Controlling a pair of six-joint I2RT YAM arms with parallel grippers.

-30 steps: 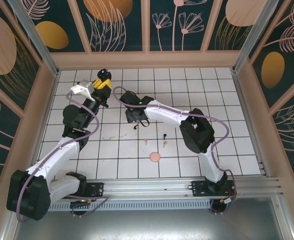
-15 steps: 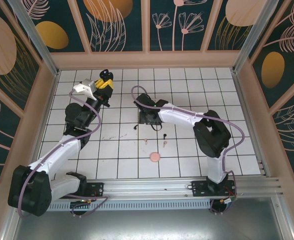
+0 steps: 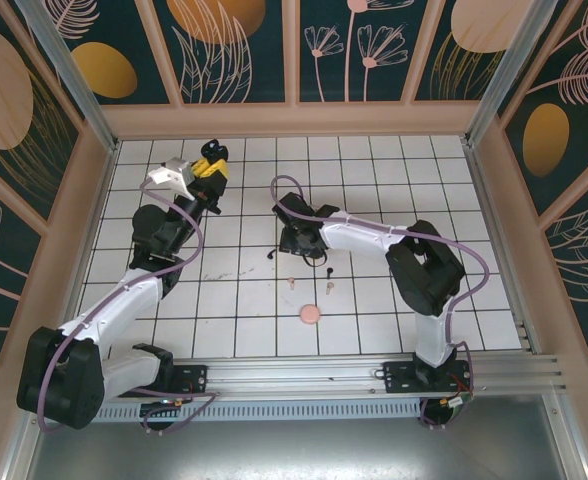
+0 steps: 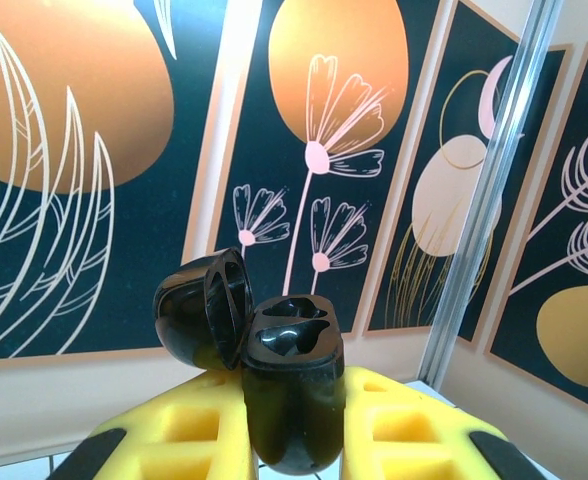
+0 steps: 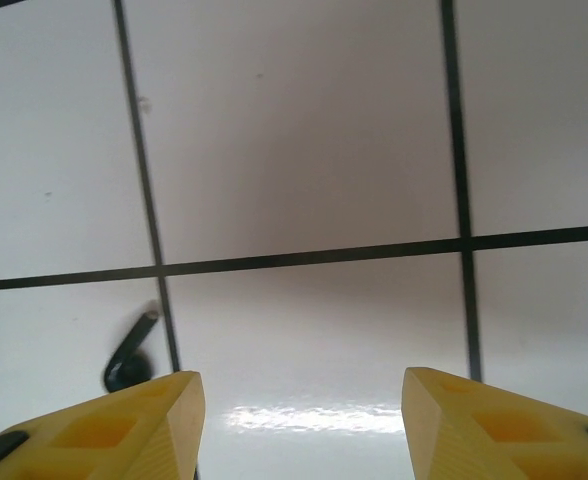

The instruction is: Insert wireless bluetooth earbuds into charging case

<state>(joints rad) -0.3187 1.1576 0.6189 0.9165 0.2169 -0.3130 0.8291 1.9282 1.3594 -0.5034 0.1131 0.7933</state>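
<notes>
Legible markings, all my views: none. Glossy black oval charging case [image 4: 292, 400], lid open: I read no brand or lettering on it. Dark blue wall panels [image 4: 394, 200] painted with orange discs and pink flowers: pictures only, no words or numbers.

- Tabletop [image 3: 394, 180]: white square tiles with dark grout lines; the surface is glossy in the right wrist view.
- Left black earbud [image 3: 271, 255]: lies on a tile near the tabletop's middle.
- Right black earbud [image 3: 330, 271]: lies near the first but apart from it.
- Two pale earbuds [image 3: 292, 283] [image 3: 329, 291]: lie just nearer the arm bases than the black pair; pink or peach cannot be told.
- Pink round disc [image 3: 309, 315]: lies flat, nearer still, between the pale buds' columns.
- Faint dark scuffs [image 3: 214, 272]: mark the tiles left of the buds.
- Right wrist view: one black bud [image 5: 129, 362] lies by a grout line; which one is unclear.
</notes>
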